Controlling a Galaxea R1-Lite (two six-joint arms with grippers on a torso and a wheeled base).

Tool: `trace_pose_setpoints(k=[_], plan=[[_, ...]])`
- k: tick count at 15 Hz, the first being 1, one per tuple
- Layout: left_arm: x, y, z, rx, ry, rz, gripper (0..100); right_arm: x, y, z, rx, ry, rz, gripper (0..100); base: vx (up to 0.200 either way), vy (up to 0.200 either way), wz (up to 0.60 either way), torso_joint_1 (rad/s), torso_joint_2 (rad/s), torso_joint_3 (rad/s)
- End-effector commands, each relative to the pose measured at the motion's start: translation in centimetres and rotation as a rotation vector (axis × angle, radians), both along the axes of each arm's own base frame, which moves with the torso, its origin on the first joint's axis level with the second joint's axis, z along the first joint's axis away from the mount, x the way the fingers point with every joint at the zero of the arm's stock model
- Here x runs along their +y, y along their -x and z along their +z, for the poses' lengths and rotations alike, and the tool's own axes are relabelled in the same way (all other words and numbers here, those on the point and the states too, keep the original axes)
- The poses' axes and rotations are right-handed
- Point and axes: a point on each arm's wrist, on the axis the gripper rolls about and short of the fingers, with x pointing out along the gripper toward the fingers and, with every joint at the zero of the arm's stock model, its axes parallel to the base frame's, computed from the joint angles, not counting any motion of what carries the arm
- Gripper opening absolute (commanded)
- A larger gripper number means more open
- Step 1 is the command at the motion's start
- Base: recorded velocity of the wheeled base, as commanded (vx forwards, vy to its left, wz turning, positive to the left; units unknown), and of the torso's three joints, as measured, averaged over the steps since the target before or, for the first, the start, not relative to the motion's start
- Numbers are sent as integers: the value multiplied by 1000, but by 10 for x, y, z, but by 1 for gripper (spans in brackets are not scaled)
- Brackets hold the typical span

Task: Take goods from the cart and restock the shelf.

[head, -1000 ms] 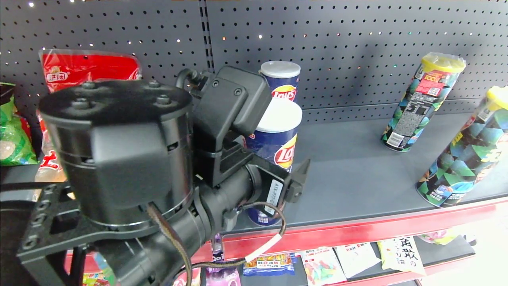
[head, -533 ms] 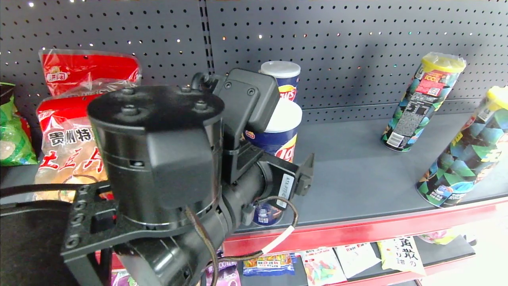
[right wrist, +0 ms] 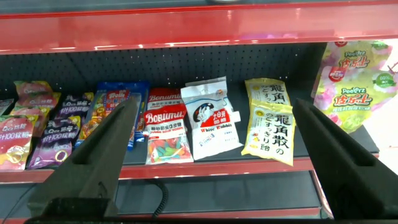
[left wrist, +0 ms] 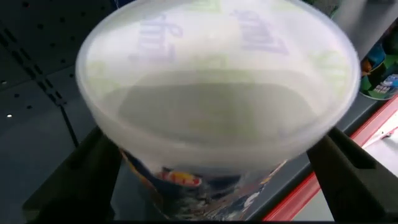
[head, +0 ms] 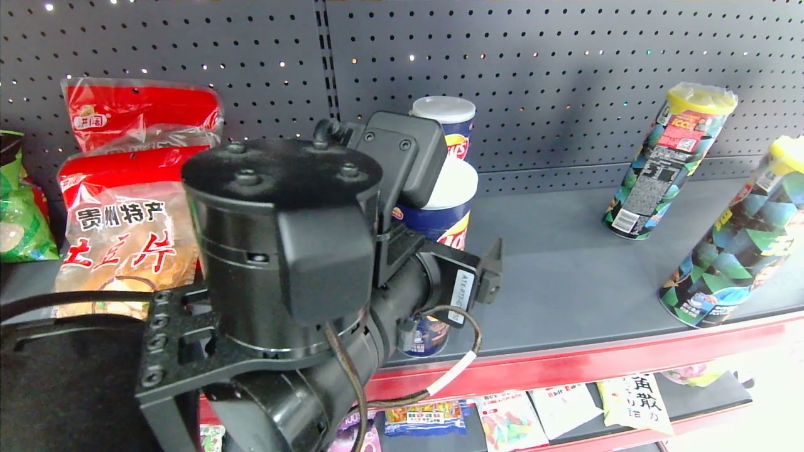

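A blue chips can (head: pixel 443 216) with a white lid (left wrist: pixel 211 93) stands upright near the front edge of the grey shelf (head: pixel 565 276). My left gripper (left wrist: pixel 217 134) is open around it, one finger (head: pixel 493 270) to the can's right and a little apart from it. My left arm hides the can's left side. A second blue can (head: pixel 449 119) stands behind it by the pegboard. My right gripper (right wrist: pixel 216 102) is open and holds nothing, lower down in front of a shelf of snack packets (right wrist: pixel 211 118).
Red chip bags (head: pixel 119 232) and a green bag (head: pixel 19 213) stand left of the can. Two patterned cans with yellow lids (head: pixel 672 163) (head: pixel 735 251) stand at the right. Bare shelf lies between them and the blue cans. A red rail (head: pixel 597 361) edges the shelf.
My left arm has swung to the right, uncovering the red bags. The visible finger has moved slightly right, away from the can's side. The can has stayed in place.
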Motion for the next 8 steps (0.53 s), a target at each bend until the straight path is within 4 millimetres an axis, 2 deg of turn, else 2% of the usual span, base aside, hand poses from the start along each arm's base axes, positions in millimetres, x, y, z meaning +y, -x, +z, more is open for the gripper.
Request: trace_pose_setpoints(k=[1,8], plan=[[-1,-1,-1,0,-2,15,100,0,0,0,2,0,1,100,0,0,0,0,0,0],[-3,1,-3,6,4,63,100,0,0,0,2,0,1,100,0,0,0,0,0,0]])
